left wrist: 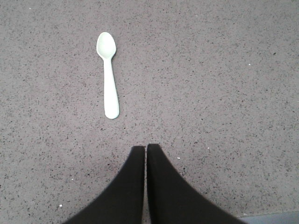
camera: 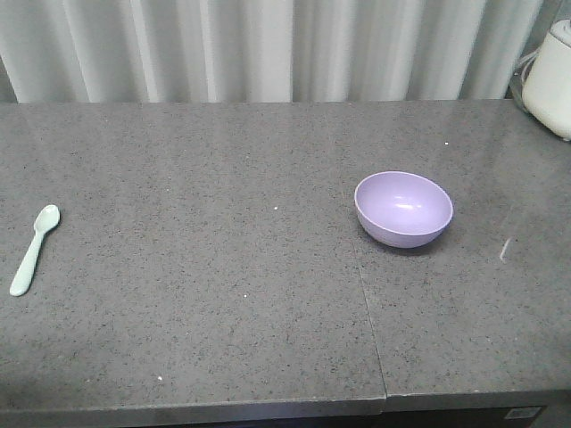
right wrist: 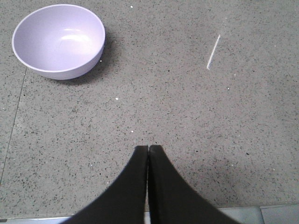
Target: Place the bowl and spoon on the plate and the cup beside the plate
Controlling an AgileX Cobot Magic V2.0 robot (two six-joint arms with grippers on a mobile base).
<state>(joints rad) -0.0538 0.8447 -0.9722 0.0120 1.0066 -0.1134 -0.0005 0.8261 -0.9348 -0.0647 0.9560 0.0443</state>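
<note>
L gripper (left wrist: 145, 147) & R gripper (right wrist: 148, 148) both pinched closed, empty. Spoon (camera: 34, 250) near counter's (camera: 223, 312) left edge, bowl (camera: 403, 208) toward right. Reckon: open L wide, drop square across handle.

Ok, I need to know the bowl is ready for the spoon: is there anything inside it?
Nothing: the bowl shows only its glossy lilac inside with light glints. The spoon lies apart on the countertop. What is under the bowl is covered.

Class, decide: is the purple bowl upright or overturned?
Upright: the bowl rests on its base, opening facing up, with its inside visible and empty.
</note>
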